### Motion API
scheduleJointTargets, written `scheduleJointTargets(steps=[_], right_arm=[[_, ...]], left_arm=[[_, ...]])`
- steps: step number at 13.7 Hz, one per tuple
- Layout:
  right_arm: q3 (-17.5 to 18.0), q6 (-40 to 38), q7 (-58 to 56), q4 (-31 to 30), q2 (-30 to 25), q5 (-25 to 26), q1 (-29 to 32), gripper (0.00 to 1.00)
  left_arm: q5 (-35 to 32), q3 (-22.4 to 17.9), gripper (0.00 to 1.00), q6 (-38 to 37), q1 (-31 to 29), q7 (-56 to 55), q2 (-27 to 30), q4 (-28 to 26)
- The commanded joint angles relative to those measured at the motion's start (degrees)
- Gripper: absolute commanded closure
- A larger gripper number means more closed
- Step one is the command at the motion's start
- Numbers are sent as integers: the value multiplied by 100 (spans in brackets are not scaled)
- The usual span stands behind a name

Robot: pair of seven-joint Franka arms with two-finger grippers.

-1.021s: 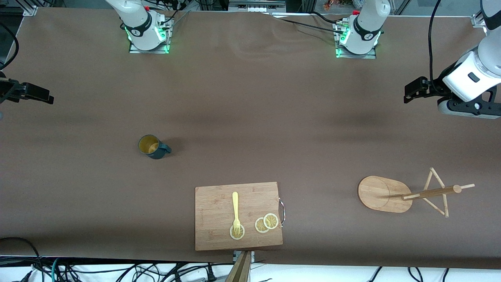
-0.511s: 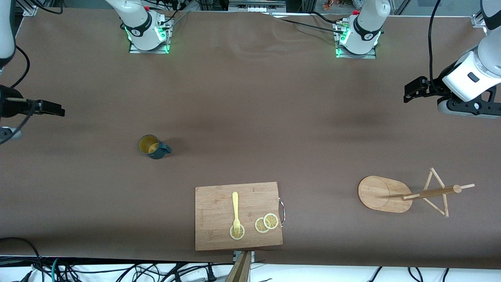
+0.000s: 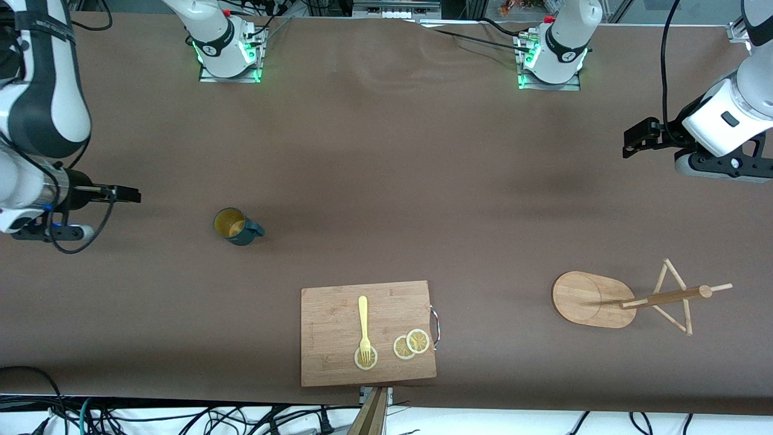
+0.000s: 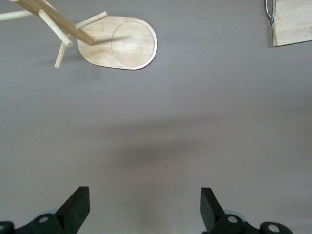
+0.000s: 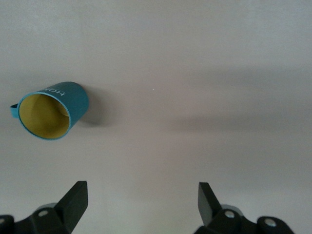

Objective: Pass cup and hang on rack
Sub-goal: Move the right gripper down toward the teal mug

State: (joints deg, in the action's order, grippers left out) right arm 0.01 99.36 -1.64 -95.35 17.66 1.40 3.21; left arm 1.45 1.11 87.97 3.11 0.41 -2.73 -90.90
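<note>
In the front view we saw the small dark teal cup with its mustard-yellow inside standing upright on the brown table, toward the right arm's end. The right gripper hovered over the table beside the cup, well apart from it. The left gripper hung over the table at the left arm's end, where that arm waited. The light wooden rack with its oval base stood nearer the camera than that gripper. A rectangular wooden cutting board lay at the camera's edge, carrying a yellow fork and three lemon slices.

In the left wrist view we saw the left gripper with its fingers spread wide and holding nothing, over bare table, with the rack and a corner of the cutting board farther off.

In the right wrist view we saw the right gripper with its fingers likewise spread and empty, and the cup clear of them.
</note>
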Motion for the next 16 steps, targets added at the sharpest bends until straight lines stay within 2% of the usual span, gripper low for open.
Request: scheduleJointTargets(steps=[1,9,16], right_arm=[[69,600,399,-728,-192,-88,-119,0],[578,2288,1471,-1846,-122,-88,-172,0],[728,3237,1658,-2144,256,-88,-189,0]], left_arm=[[145,12,0,-122,-30,65,-35,160],[145,4,0,-113,-21,56,-8,160],[145,4,0,-104,-21,56,0,160]])
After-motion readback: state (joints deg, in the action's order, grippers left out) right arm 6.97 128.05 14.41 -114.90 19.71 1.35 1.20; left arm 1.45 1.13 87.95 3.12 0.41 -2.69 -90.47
